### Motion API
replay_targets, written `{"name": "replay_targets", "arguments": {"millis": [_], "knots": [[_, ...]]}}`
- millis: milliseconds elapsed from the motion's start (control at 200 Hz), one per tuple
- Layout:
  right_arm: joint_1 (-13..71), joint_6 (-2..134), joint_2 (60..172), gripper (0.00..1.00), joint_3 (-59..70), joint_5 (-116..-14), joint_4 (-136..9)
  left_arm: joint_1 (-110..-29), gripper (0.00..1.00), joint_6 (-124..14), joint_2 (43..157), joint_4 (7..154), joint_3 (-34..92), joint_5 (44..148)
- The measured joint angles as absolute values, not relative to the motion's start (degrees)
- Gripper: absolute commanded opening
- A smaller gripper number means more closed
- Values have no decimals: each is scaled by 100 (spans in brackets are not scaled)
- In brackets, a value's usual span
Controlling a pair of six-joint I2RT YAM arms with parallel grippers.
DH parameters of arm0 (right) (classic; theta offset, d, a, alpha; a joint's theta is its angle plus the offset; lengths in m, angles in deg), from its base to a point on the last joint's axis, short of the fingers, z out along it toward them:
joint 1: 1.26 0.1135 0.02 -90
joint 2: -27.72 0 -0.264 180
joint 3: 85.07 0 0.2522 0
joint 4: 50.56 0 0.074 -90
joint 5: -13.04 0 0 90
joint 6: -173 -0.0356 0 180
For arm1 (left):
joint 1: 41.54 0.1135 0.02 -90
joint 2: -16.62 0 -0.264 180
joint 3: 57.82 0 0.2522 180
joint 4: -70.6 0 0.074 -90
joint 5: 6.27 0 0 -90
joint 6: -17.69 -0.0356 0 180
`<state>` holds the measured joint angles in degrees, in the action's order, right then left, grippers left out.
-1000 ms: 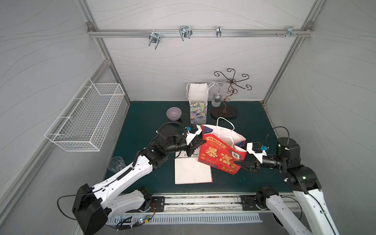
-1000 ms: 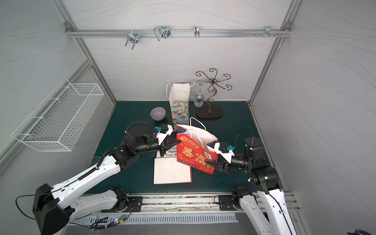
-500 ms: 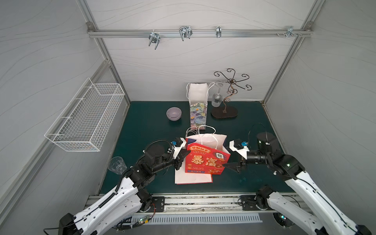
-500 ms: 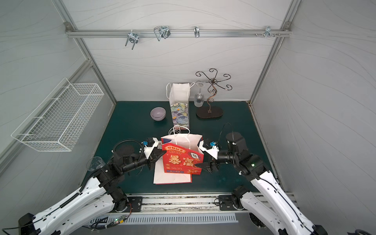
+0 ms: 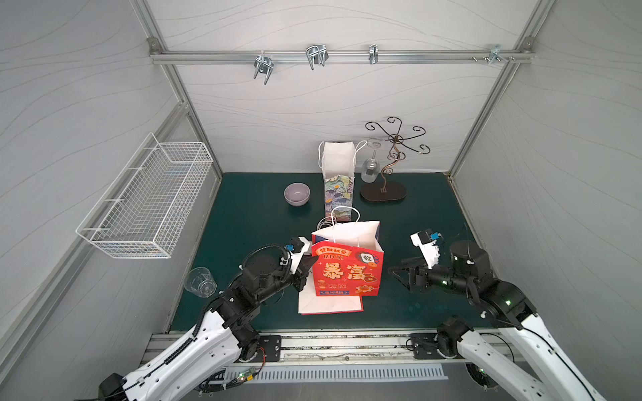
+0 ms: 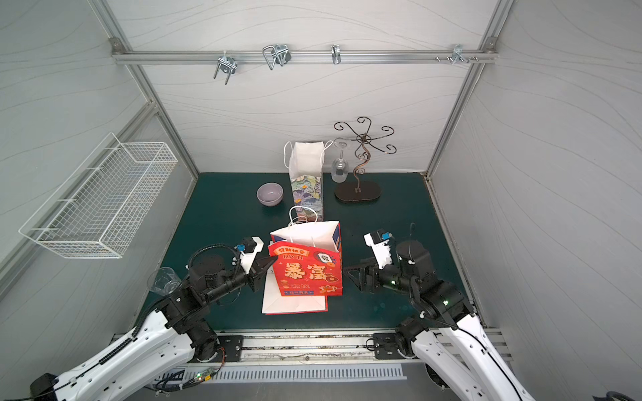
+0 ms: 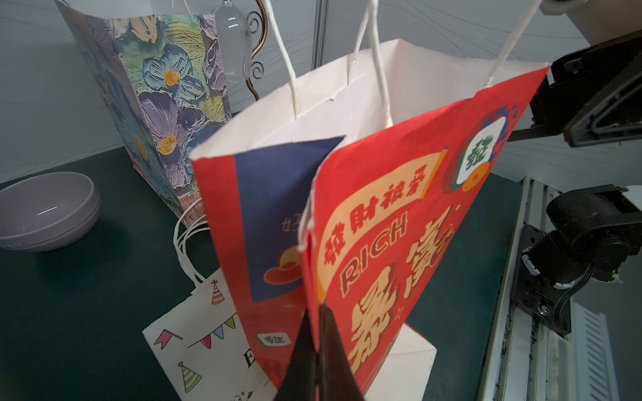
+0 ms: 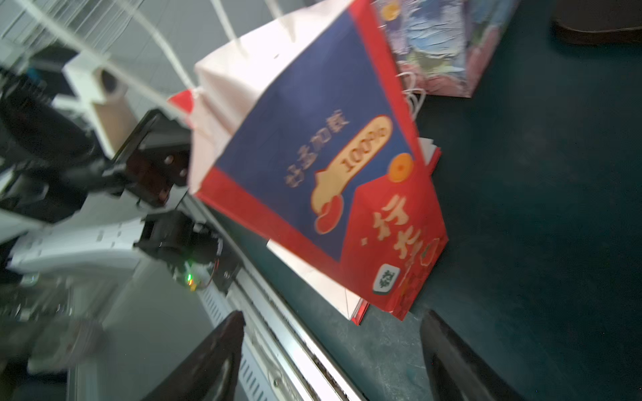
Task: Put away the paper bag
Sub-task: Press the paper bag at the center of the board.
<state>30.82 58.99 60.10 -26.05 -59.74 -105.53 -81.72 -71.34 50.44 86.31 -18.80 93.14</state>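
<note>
The red bag (image 5: 347,270) stands upright and open near the front edge of the tabletop (image 5: 250,222), its base on a flat white bag (image 5: 330,303) that lies there. The left pincer (image 5: 310,262) is pressed together on the red bag's front left corner edge. The left wrist view shows what the top views do not: the two dark fingers (image 7: 331,350) pinching that folded corner low on the bag (image 7: 399,225), and party flags printed on the white bag (image 7: 208,333). The right pincer (image 5: 396,272) is spread and sits just beside the bag's right side, apart from it; the right wrist view shows its fingers (image 8: 215,350) wide with the bag's blue side panel (image 8: 312,156) beyond them, the picture blurred. Toward the back edge stand a floral bag (image 5: 338,180), a bowl (image 5: 297,194) and a scrolled stand (image 5: 385,189) with a wine glass (image 5: 369,170) hanging from it. A tumbler (image 5: 200,282) sits by the left edge.

A second ago the red bag hung tilted between both pincers; now it is level and the right pincer has let go and drawn back.
</note>
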Motion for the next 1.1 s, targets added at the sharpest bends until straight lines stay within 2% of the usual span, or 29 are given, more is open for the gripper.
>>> {"name": "replay_targets", "arguments": {"millis": [165, 325, 855, 1101], "knots": [[2784, 4461, 6471, 53, -2568, -6545, -10909, -8172, 0, -7118, 4933, 8450, -2071, 9319], [2631, 3836, 7529, 49, -2607, -6398, -11001, -8172, 0, -7105, 4847, 8334, -2217, 9356], [2870, 3751, 9322, 48, -3038, -5133, -10129, -8172, 0, -7075, 4858, 8185, -2307, 9382], [2996, 3735, 9512, 50, -3047, -4746, -9517, -8172, 0, -7057, 4858, 8135, -2353, 9382]]}}
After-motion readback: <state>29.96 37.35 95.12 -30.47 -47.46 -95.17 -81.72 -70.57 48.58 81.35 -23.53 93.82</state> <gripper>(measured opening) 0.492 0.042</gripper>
